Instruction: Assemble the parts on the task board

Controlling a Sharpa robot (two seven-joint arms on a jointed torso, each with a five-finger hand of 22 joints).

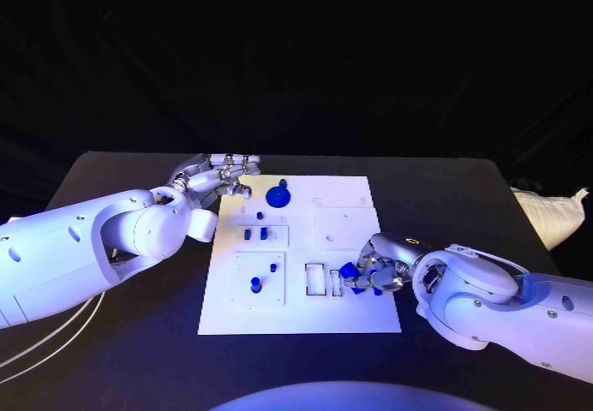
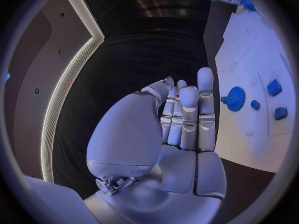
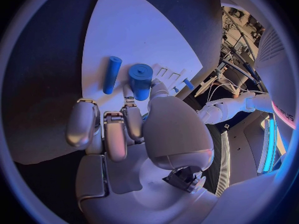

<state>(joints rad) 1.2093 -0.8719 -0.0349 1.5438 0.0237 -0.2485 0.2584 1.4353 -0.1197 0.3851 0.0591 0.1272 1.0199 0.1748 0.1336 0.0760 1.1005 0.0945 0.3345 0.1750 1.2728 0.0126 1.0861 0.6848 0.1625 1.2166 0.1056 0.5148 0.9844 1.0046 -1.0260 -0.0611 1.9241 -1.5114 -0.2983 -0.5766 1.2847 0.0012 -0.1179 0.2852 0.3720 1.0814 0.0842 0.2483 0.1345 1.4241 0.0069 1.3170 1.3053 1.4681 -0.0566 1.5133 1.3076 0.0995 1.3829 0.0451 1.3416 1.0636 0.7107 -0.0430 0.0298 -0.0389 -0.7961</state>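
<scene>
Left hand [image 1: 223, 175] hovers with straight, empty fingers; right hand [image 1: 380, 272] fingers grip a blue part [image 3: 141, 79].

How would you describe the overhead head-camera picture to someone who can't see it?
A white task board lies on a black table between two white robot arms. The right hand holds a small blue part above the board's near right area; the left hand sits at the far left corner, beside a blue gear.

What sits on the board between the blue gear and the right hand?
In the head view, a white panel with small holes sits on the task board between the blue gear and the right hand.
</scene>
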